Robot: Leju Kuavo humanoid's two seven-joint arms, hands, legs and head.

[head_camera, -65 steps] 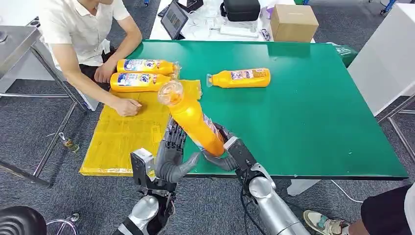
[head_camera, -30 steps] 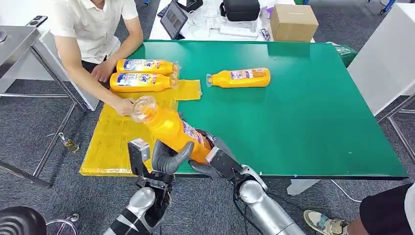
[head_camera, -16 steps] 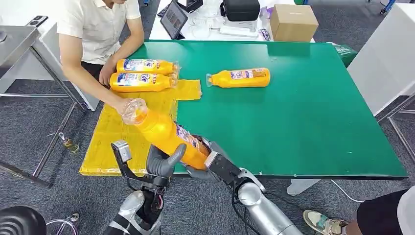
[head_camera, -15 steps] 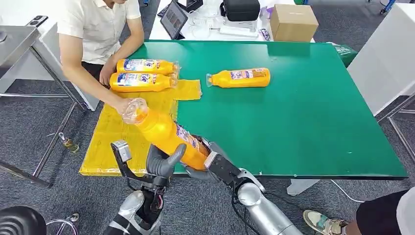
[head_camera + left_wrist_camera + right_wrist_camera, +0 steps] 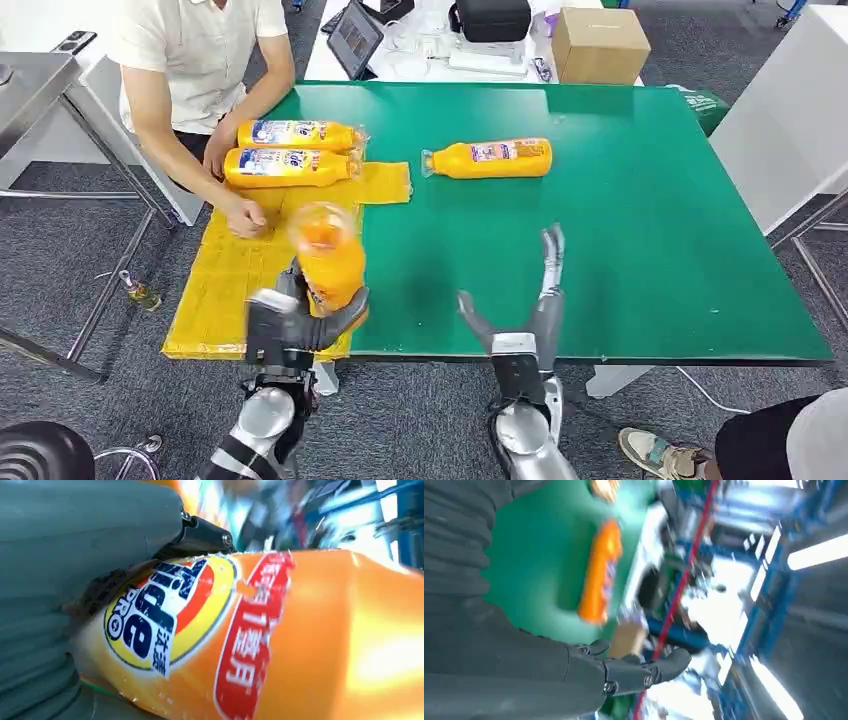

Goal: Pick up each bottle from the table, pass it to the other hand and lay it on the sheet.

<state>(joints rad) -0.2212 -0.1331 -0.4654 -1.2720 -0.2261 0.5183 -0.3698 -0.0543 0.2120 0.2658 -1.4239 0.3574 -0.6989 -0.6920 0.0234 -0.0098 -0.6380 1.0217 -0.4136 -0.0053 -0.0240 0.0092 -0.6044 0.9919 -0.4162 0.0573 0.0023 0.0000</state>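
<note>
A: What has moved since half a second ago?

B: The right hand point(image 5: 530, 300) has let go of the held bottle point(image 5: 328, 258) and drawn off to the right. It now hovers over the near edge of the green worktop point(image 5: 640, 230), fingers point(image 5: 551, 262) spread wide and holding nothing. The left hand point(image 5: 300, 318) now grips that bottle alone and has swung it upright, cap toward the camera.

A: Going from the largest thing down, what is there?

B: The green worktop takes up most of the head view. A yellow sheet point(image 5: 225, 280) lies over its near left corner. A person point(image 5: 190, 60) sits at the far left, one fist resting on the sheet.

A: And the bottles?

B: There are four orange ones. Two bottles point(image 5: 290, 152) lie side by side at the far end of the sheet. One lone bottle point(image 5: 488, 158) lies on bare worktop, right of the sheet and well apart from both hands. The held one hangs above the sheet's near right edge. In the left wrist view its label point(image 5: 165, 610) lies pressed against the grey thumb.

A: How far along is the task?

B: I judge roughly halfway. Two bottles look finished. The third has been passed to the left hand but not yet laid down. The lone bottle is untouched, so one lay-down and one full pick, pass and lay remain.
</note>
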